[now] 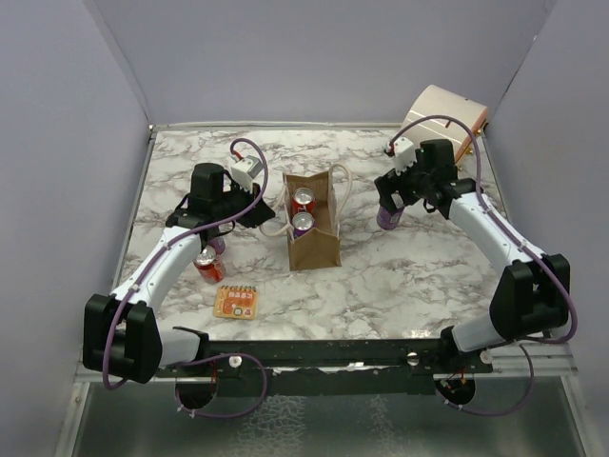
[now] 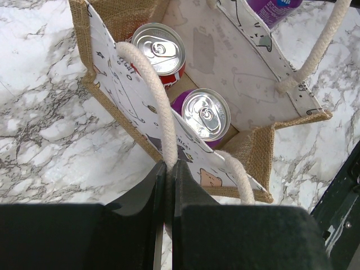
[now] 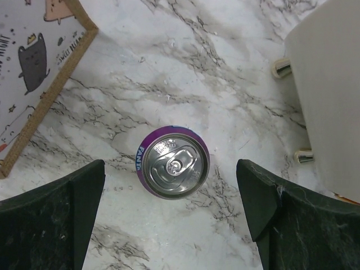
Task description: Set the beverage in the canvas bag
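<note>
Evidently to steady the mouth, the left jaws pinched shut on a cream handle (image 2: 151, 93) of the canvas bag (image 1: 314, 246), which held a red can (image 2: 160, 48) and a purple can (image 2: 206, 114). Right jaws hung wide above a Fanta can (image 3: 175, 164) standing on the table (image 3: 185, 67), with bare marble between the bag's edge and a cream container (image 3: 332, 95).

canvas bag (image 1: 314, 246) mid-table, two cans (image 2: 206, 114) inside, beverage (image 3: 174, 166) right of it, container (image 1: 447, 109) behind beverage
</note>
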